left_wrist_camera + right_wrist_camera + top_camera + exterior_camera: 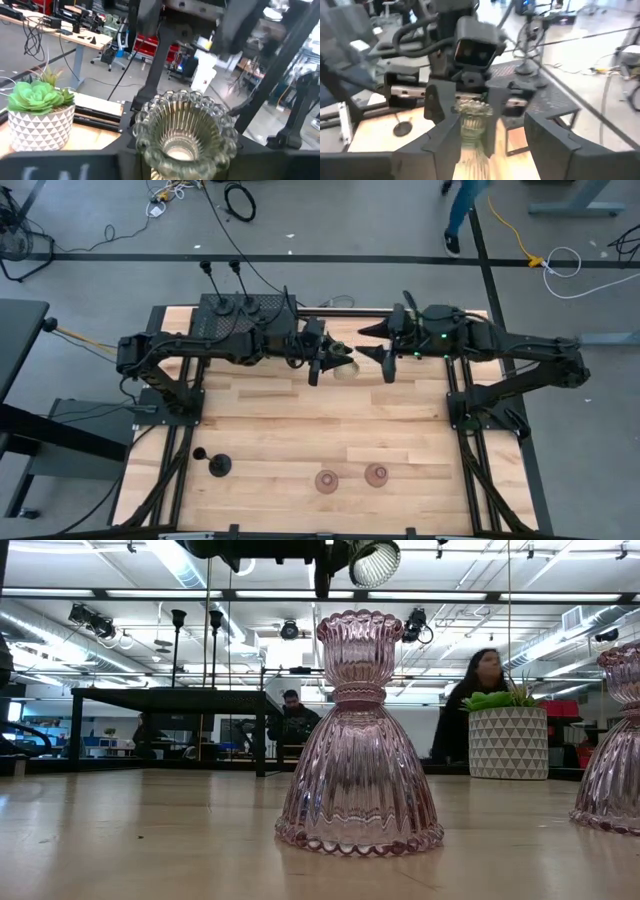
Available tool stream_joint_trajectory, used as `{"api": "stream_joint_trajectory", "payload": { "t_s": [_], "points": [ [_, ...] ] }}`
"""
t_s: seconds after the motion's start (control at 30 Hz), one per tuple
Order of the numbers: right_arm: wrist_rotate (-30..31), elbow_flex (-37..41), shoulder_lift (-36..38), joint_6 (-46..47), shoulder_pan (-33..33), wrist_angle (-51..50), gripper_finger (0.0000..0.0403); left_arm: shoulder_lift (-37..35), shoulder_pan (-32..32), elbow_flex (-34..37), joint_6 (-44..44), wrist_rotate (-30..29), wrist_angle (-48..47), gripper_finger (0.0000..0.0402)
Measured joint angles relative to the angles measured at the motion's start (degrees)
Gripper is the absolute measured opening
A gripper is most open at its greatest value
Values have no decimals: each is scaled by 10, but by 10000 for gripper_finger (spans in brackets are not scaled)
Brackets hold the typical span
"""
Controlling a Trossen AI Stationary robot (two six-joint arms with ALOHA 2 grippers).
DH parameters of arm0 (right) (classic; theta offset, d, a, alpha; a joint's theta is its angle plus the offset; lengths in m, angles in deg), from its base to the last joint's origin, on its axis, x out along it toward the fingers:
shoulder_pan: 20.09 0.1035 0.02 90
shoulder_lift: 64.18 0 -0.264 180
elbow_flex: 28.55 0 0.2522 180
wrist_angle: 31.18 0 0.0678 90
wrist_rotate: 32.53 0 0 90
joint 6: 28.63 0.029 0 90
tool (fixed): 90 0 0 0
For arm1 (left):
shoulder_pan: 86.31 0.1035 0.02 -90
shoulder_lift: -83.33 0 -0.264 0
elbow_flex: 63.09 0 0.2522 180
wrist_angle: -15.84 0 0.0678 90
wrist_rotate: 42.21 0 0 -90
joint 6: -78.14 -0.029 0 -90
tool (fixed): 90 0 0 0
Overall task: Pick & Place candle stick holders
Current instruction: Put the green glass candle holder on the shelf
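My left gripper (333,364) is shut on the pale green glass holder (182,131), high above the table's far middle; the holder also shows at the top of the low view (375,560). My right gripper (372,345) is open just right of the holder, facing it and touching nothing. Two pinkish glass holders (327,480) (376,474) stand on their wide bases near the front edge. One black holder (218,466) is at the front left. Two black holders (206,272) (238,272) stand on the black mesh box (240,315). My left gripper pinches the pale green holder between its two fingers (435,107), one on each side just below the scalloped cup (472,107). The fingers come about level from the table's left. The holder stands upright in the hold, cup up, lifted clear of the table.
A green plant in a white patterned pot (508,735) stands at the table's far side, and also shows in the left wrist view (40,112). Black frame rails (185,470) run along both sides of the table. People show in the room behind (480,680).
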Motion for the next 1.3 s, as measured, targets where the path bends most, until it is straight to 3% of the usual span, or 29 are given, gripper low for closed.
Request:
{"api": "stream_joint_trajectory", "payload": {
  "t_s": [0.33,0.83,1.3],
  "points": [
    [57,0,33,16,0,-49,219,-14,13,-1,9,16,-73,126],
    [61,1,32,37,0,-91,220,-161,77,-1,-113,-67,-407,126],
    [70,1,32,37,0,-91,220,-382,172,148,-104,-134,-476,126]
  ]
}}
